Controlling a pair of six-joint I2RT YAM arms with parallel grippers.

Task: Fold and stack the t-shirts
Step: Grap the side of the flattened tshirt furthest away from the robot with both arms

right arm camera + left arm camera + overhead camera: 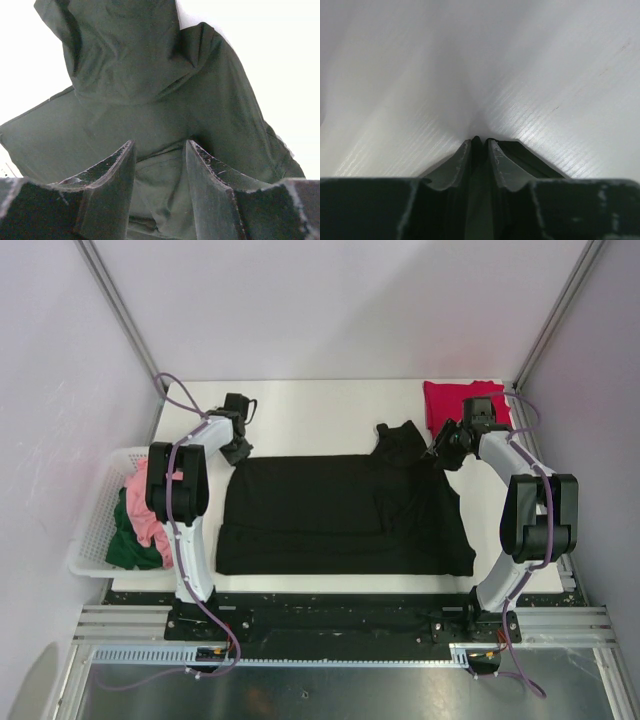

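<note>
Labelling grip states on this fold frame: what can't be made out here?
Left gripper: left wrist view, dark sliver between near-closed fingers, cloth or shadow unclear; top view too small.
Right gripper: right wrist view, black t-shirt fills the gap; pinched or merely behind, unclear.
White basket: top view, left arm covers part of the pink garment and green garment; count unclear.
Red t-shirt: top view, right arm hides its near edge.

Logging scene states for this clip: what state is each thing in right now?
black t-shirt: spread on the table, partly folded, far end bunched
red t-shirt: folded, at the far right corner
white basket: upright, holding two garments
pink garment: crumpled in the basket
dark green garment: crumpled in the basket
left pincer: nearly closed, grip unclear
right pincer: open, astride black cloth
</note>
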